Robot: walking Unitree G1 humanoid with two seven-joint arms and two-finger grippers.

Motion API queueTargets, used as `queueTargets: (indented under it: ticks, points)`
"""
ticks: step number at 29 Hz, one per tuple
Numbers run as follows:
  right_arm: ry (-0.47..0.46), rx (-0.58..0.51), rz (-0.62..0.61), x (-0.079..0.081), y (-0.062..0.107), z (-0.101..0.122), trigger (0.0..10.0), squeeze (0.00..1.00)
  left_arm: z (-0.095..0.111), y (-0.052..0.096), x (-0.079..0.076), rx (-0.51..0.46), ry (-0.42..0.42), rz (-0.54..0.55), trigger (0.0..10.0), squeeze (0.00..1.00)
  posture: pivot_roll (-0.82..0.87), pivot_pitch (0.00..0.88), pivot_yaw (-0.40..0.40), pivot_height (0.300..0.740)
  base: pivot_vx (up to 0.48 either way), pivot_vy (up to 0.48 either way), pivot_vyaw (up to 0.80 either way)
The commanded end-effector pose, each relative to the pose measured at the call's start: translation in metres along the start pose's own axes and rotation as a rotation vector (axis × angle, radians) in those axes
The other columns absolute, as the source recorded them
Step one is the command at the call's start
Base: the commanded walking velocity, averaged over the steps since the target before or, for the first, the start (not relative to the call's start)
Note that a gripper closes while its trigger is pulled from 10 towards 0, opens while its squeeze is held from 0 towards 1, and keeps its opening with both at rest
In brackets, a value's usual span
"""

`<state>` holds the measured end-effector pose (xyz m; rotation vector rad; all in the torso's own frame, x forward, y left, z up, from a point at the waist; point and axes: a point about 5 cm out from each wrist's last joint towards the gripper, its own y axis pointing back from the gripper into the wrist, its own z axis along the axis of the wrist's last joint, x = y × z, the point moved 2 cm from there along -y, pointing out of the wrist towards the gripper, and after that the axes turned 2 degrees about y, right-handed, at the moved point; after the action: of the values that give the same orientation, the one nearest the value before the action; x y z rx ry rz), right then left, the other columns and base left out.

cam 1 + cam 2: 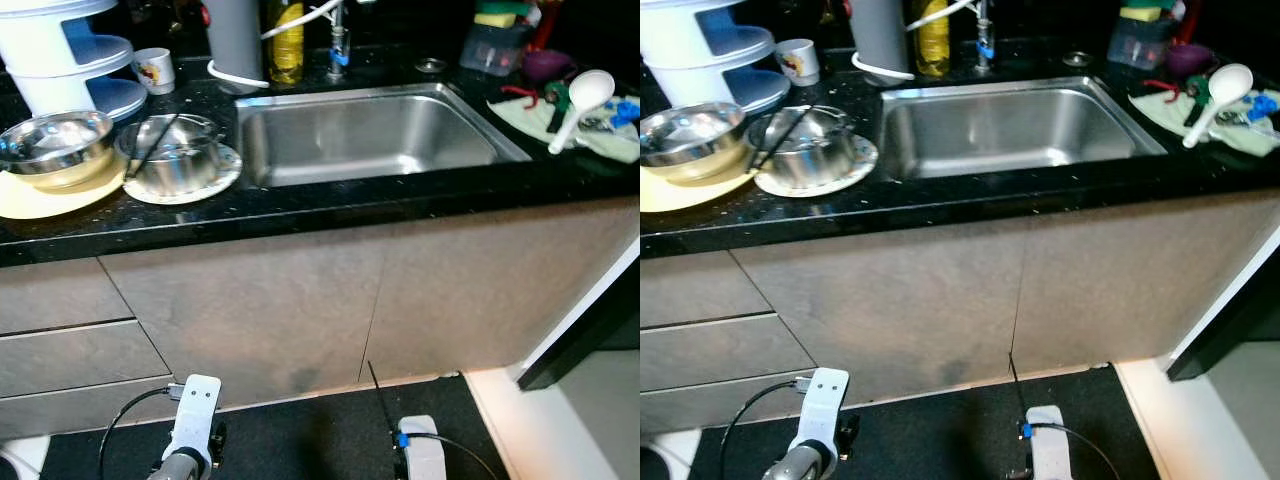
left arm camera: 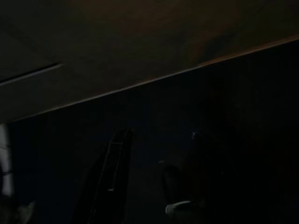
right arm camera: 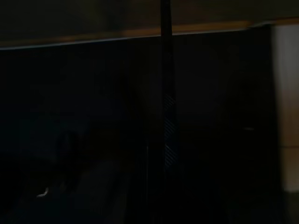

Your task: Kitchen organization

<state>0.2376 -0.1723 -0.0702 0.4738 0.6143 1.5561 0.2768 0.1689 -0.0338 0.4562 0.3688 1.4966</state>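
Black speckled stone forms the tabletop (image 1: 330, 205), on which a stainless steel sink (image 1: 370, 135) is set, its basin bare and dry-looking. Much at the far edge is cut off by the frame: a grey cylinder (image 1: 234, 40), a yellow bottle (image 1: 287, 40) and the tap base (image 1: 339, 52) are seen only in their lower parts. On the left, a white tiered stand (image 1: 65, 60) is likewise cropped at the top, and a small printed cup (image 1: 154, 70) is placed beside it.

Two steel bowls are recorded on the left — one (image 1: 55, 148) resting on a pale yellow plate (image 1: 40, 198), the other (image 1: 172, 155) on a patterned plate (image 1: 215, 180), with dark chopsticks (image 1: 150, 148) laid across its rim. On the right, a white ladle (image 1: 578, 105) is laid on a cloth (image 1: 600, 135) among small items too cluttered to be identified; a clear container (image 1: 492, 48) with a sponge on top is stood behind.

Grey cabinet fronts (image 1: 300, 310) are shown below the tabletop.

Both arms are hung low before the cabinets — left arm (image 1: 192, 420), right arm (image 1: 425, 455) — over dark flooring. Both wrist views are very dark: in the left one, the left gripper (image 2: 154, 182) is faintly made out, fingers seemingly apart. For the right gripper (image 3: 166, 140), whether the fingers are parted or closed cannot be told.
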Motion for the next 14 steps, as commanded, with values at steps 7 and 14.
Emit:
queueTargets:
  ticks: [7, 14]
  points:
    - [0.002, 0.021, 0.009, 0.0037, 0.0012, -0.0059, 10.0, 0.0, -0.008, 0.0024, 0.0029, 0.028, 0.006, 0.01, 10.0, 0.0, -0.08, 0.19, 0.019, 0.74, 0.0, -0.337, 0.0]
    - [0.001, 0.021, 0.008, 0.0031, 0.001, -0.0053, 10.0, 0.0, -0.0078, 0.0022, 0.0029, 0.028, 0.008, 0.007, 10.0, 0.0, -0.08, 0.19, 0.019, 0.74, 0.0, -0.335, 0.0]
